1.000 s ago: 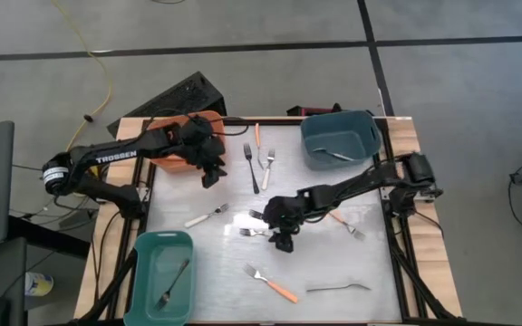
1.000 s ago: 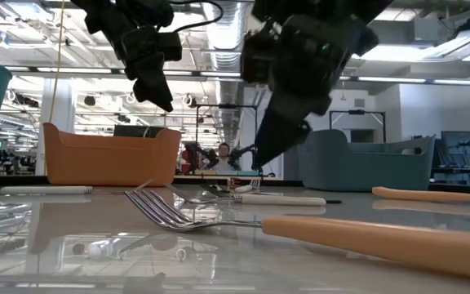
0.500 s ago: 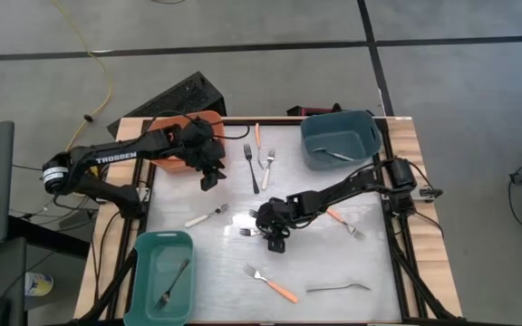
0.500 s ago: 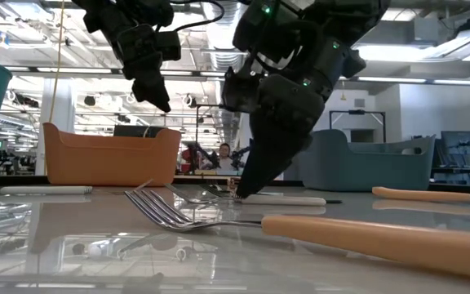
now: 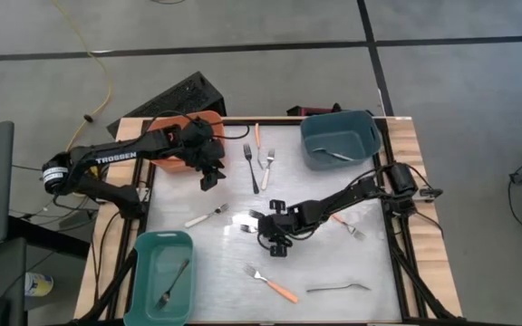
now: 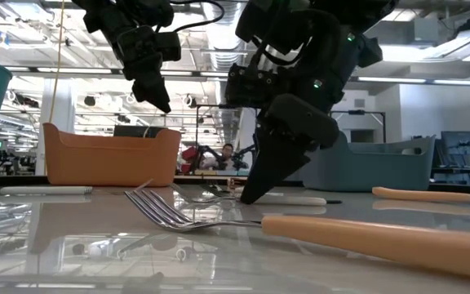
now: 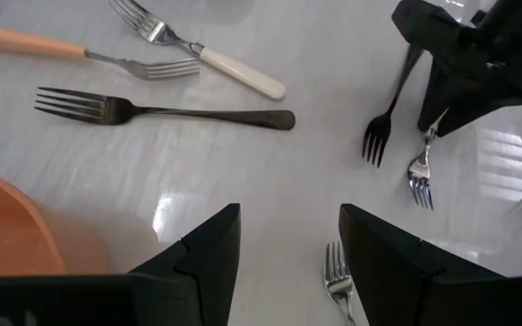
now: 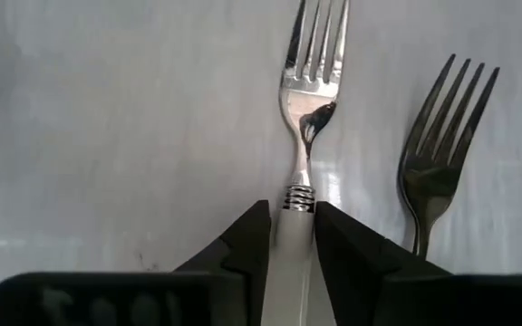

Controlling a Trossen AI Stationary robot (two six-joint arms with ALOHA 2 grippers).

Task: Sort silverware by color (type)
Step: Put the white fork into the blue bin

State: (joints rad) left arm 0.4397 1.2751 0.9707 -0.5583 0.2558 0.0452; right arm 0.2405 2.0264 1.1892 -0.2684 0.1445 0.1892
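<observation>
My right gripper point(image 5: 275, 239) is down at the table's middle, shut on a white-handled fork point(image 8: 312, 54) that lies flat, tines toward the left edge. A black fork point(image 8: 442, 127) lies just beside it. My left gripper point(image 5: 208, 174) hangs open above the table next to the orange bin point(image 5: 181, 149), holding nothing. To the right of it lie a black fork point(image 7: 161, 110), an orange-handled fork point(image 7: 25, 41) and a white-handled one point(image 7: 234, 71). My right gripper pinches the fork's white handle point(image 8: 290, 226) between its two fingers, right behind the ribbed collar at the neck. The fingers slant down from the table's right side, one on each long side of the handle. The fork lies flat on the table.
A grey-blue bin point(image 5: 370, 136) at the far right and a teal bin point(image 5: 143, 249) at the near left each hold a fork. Loose forks lie at the left point(image 5: 207, 215), right point(image 5: 344, 223) and near edge point(image 5: 273, 284), point(image 5: 338, 288).
My right gripper has sunk to the table and shifted a little toward the left edge, rolling its wrist. Its fingers have drawn together around the white-handled fork's handle. The fork has stayed where it lay.
</observation>
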